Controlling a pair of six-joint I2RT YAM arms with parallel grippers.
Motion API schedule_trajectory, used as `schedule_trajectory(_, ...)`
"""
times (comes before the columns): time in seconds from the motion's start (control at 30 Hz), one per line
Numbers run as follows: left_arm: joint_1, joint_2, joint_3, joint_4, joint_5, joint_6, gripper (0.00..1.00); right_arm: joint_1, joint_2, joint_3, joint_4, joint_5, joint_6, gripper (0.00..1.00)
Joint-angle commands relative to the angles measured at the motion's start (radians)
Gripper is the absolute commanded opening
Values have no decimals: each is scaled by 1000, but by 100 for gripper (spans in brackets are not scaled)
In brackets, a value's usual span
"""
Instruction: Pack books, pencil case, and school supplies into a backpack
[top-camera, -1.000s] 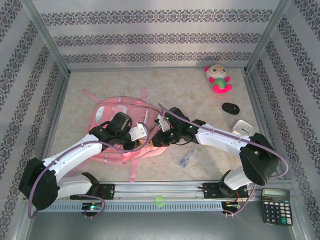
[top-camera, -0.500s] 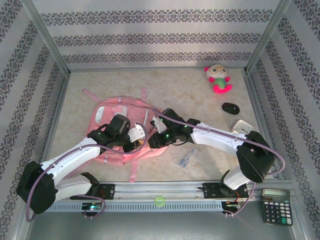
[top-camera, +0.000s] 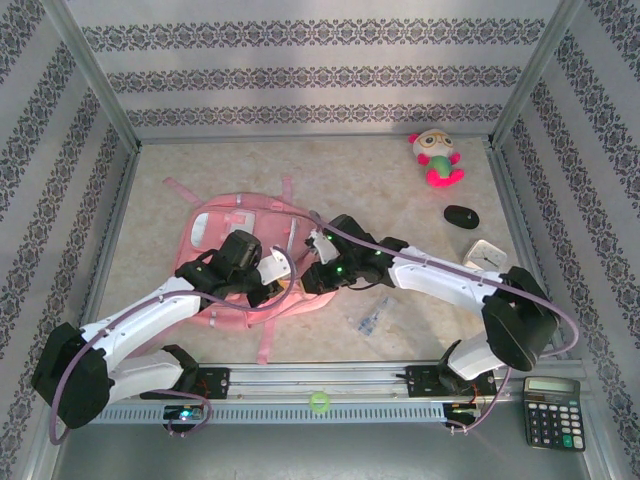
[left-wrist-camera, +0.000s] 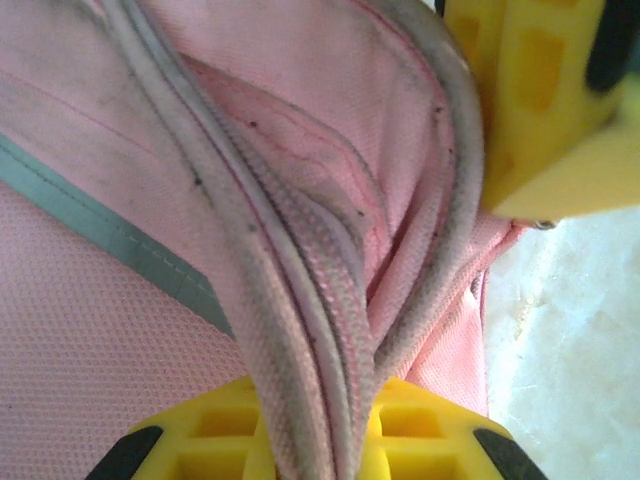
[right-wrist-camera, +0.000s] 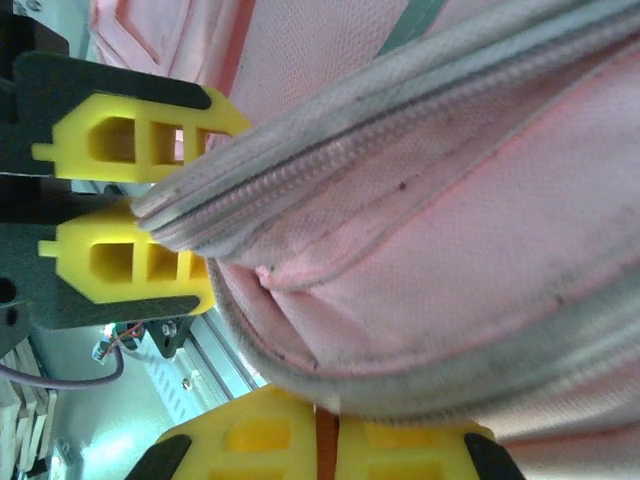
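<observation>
Nudged back to the right since half a second ago, the right gripper (top-camera: 308, 278) sits about where it was a second ago, at the near right edge of the backpack (top-camera: 262, 215). The left gripper (top-camera: 272, 272) has hardly moved and faces it from just beside. The backpack lies flat at the left middle of the desk (top-camera: 400, 180). The school supplies packet (top-camera: 372, 318) lies apart on the desk to its right, as before.

The overhead view hides both grips. Close up, the left wrist view shows the left fingers (left-wrist-camera: 430, 430) nearly together with a fold of the backpack's zipper edge (left-wrist-camera: 320, 300) pinched between them. The right wrist view shows the right fingers (right-wrist-camera: 400, 445) almost fully closed on a thin sliver of pink fabric. It also shows the left fingers (right-wrist-camera: 130, 140) clamping the zipper rim from the side.
</observation>
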Motion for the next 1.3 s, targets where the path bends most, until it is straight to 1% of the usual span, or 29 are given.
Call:
schedule_trajectory(0.0,-1,2,-11,-112,-146,95,0,-59,-92,-41,-40,34,-21,0)
schedule_trajectory(0.13,-1,-7,-13,-111,-152,90,0,-89,-139,-81,-52,37,-38,0)
schedule_trajectory(0.23,-1,0,-10,-152,-186,104,0,-107,-167,-101,-78,59,-70,0)
schedule_trajectory(0.37,-1,-32,7,-227,-213,120,8,-118,-204,-131,-58,69,-95,0)
schedule_trajectory(0.43,-1,-54,7,-278,-267,138,10,-114,-203,-136,-38,51,-89,0)
schedule_trajectory(0.47,-1,-63,7,-308,-311,149,11,-106,-200,-140,-25,41,-83,0)
schedule_trajectory(0.53,-1,-66,12,-353,-432,158,11,-68,-189,-137,9,37,-65,0)
schedule_trajectory(0.63,9,-58,12,-387,-599,166,13,16,-159,-134,100,59,7,0)
schedule_trajectory(0.7,30,-59,27,-405,-642,148,22,60,-139,-138,175,86,62,0)
schedule_trajectory(0.73,38,-64,39,-409,-640,128,29,72,-131,-140,207,97,83,0)
schedule_trajectory(0.77,39,-68,55,-423,-608,113,35,76,-125,-141,229,98,93,0)
schedule_trajectory(0.8,38,-77,75,-444,-543,92,40,75,-119,-141,243,95,97,0)
schedule_trajectory(0.83,39,-89,101,-464,-455,69,53,72,-115,-138,244,93,93,0)
schedule_trajectory(0.87,38,-105,116,-473,-362,53,62,69,-111,-135,241,85,87,0)
schedule_trajectory(0.93,34,-155,132,-441,-176,-18,65,58,-108,-128,234,63,79,0)
schedule_trajectory(0.97,33,-182,128,-400,-114,-60,66,55,-109,-127,231,54,77,0)
schedule_trajectory(1.03,30,-240,98,-263,39,-162,68,51,-112,-129,227,40,73,0)
schedule_trajectory(1.07,26,-251,79,-190,86,-215,68,47,-114,-131,226,38,73,0)
schedule_trajectory(1.13,3,-243,50,-59,145,-285,69,44,-117,-131,224,29,71,0)
schedule_trajectory(1.2,-34,-197,49,-12,97,-282,71,42,-120,-131,225,25,72,0)
schedule_trajectory(1.27,-61,-132,65,-9,60,-241,72,42,-122,-131,228,19,73,0)
